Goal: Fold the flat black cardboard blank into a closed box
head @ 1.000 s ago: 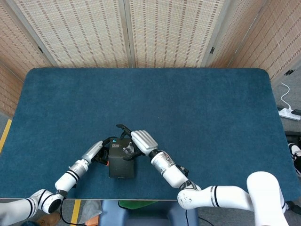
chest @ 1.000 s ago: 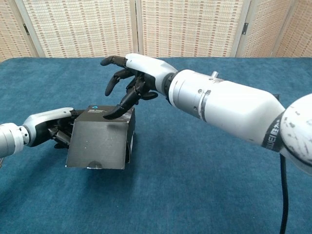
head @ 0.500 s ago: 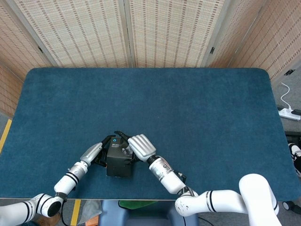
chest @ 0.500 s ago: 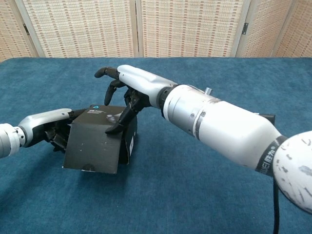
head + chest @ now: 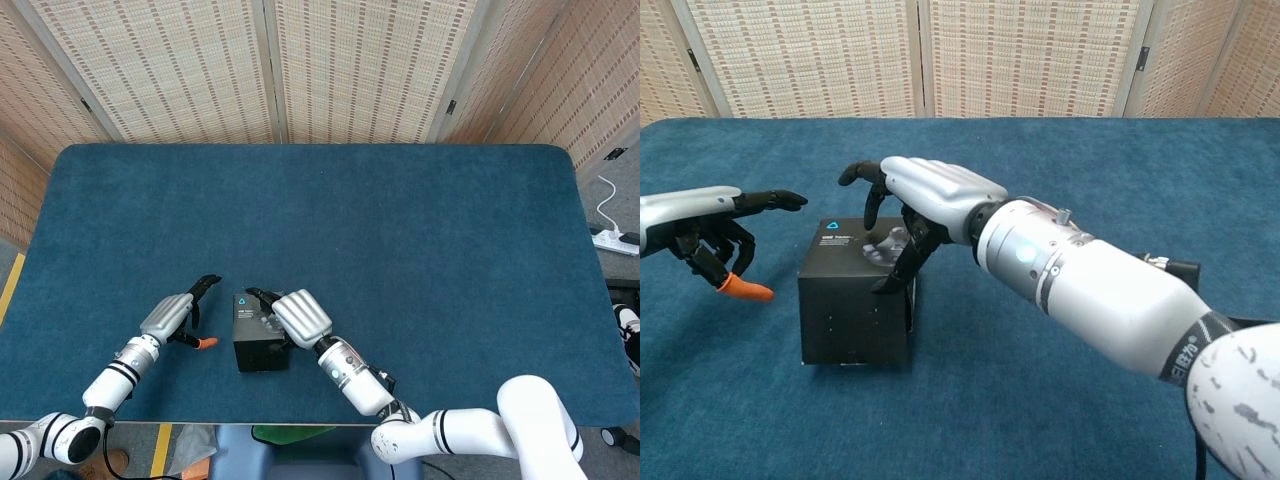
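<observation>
Sitting on the blue surface (image 5: 400, 230), the black box (image 5: 258, 336) looks folded shut. The right hand (image 5: 300, 316) rests on top of it, fingers bent down, maybe pressing. Left of the box, the left hand (image 5: 172, 318) hangs apart, fingers spread, holding nothing.
</observation>
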Tool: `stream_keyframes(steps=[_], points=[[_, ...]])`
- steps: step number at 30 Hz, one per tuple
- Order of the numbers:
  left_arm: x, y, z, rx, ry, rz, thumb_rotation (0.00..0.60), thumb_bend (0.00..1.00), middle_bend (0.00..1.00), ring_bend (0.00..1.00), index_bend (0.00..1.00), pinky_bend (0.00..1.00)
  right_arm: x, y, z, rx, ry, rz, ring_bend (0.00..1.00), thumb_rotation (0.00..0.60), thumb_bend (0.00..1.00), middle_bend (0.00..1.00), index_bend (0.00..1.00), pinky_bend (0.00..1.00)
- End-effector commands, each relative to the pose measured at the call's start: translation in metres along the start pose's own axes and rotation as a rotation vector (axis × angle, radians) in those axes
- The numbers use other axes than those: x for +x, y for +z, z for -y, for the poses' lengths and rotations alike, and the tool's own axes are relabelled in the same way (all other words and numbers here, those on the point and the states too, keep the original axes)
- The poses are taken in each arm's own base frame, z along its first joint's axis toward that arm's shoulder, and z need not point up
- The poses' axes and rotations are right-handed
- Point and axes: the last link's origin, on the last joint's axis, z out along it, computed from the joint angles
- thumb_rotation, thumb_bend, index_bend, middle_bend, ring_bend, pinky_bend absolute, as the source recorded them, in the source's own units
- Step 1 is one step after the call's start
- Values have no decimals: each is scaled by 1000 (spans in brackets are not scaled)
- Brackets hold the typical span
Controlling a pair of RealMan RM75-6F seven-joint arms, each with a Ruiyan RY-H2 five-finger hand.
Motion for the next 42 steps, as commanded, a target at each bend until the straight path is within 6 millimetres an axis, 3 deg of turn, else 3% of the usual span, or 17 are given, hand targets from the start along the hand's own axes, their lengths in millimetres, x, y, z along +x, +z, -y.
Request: stream_keyframes(steps=[1,6,10,17,27,33,36,40,42], points=[[6,-2,-1,1,-7,-7,600,195,14,645,0,817,-10,-2,-2,17,-64,-4,744,600,0,320,171,1000],[9,-3,-2,-3,-16,-1,600,194,15,645,0,818,-23,-2,-6,54,-168,-24,744,600,0,357,237,1000],[7,-4,-3,-10,-22,8,600,194,13,641,0,818,-31,1,-11,97,-261,-51,753,600,7,467,321,1000],[7,-5,-1,-12,-30,9,600,195,11,636,0,819,-34,4,-16,113,-297,-94,762,600,142,617,406,1000],[21,-13,10,0,141,-126,600,195,11,592,0,812,-4,-10,-21,133,-161,-217,769,600,152,447,407,1000],[29,-28,20,37,232,-240,600,195,35,549,0,795,33,-45,-50,103,-106,-300,767,600,167,443,407,1000],[36,-38,28,72,272,-309,600,195,41,467,0,708,54,-73,-73,38,-161,-308,730,600,169,475,407,1000],[43,-57,37,117,355,-407,600,196,71,294,2,497,84,-121,-107,-107,-252,-299,525,600,184,442,368,971],[45,-65,42,138,387,-438,600,196,87,251,14,418,94,-144,-120,-175,-268,-285,408,600,187,373,295,817]])
